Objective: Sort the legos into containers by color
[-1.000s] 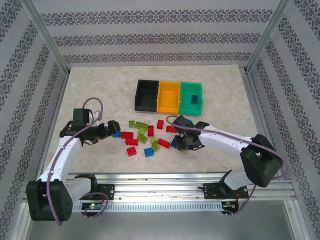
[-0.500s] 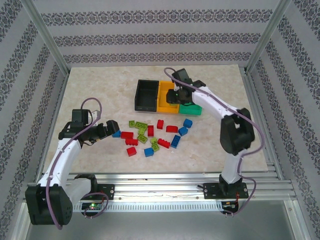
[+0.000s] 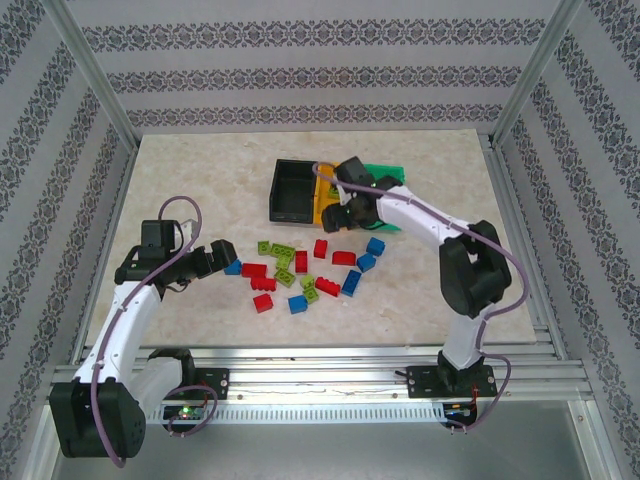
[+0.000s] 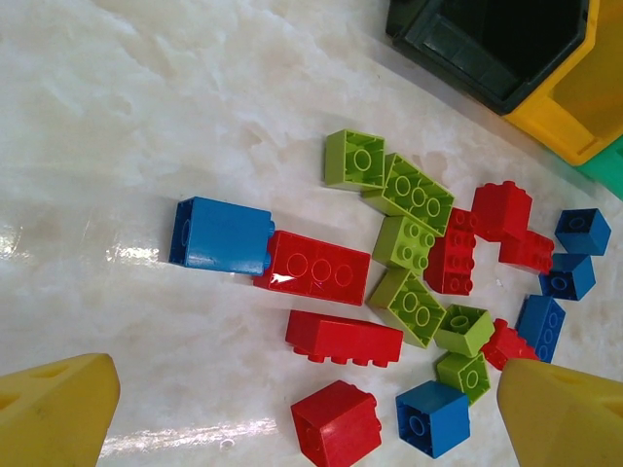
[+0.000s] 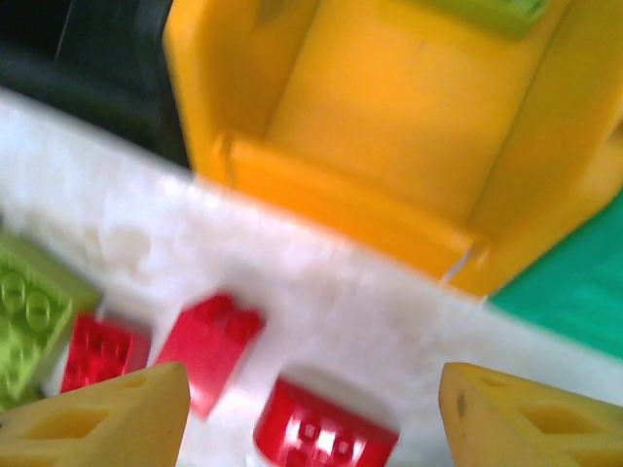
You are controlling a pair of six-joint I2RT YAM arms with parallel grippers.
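Legos (image 4: pixel 419 195) lie scattered on a marble table (image 4: pixel 146 117) under the wide-spread left gripper (image 4: pixel 310 418).
A blue brick (image 4: pixel 222 235) touches a red brick (image 4: pixel 313 268); green, red and blue ones cluster nearby, below the black bin (image 4: pixel 487 49) and orange-yellow bin (image 4: pixel 574 107).

marble tabletop (image 3: pixel 180 190) | patterned wallpaper walls (image 3: pixel 300 60) | aluminium frame posts (image 3: pixel 92 70) | front rail (image 3: pixel 320 385)

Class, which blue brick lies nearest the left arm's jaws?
The blue studded plastic brick lying leftmost, against a long red brick; the other blue bricks lie further right.
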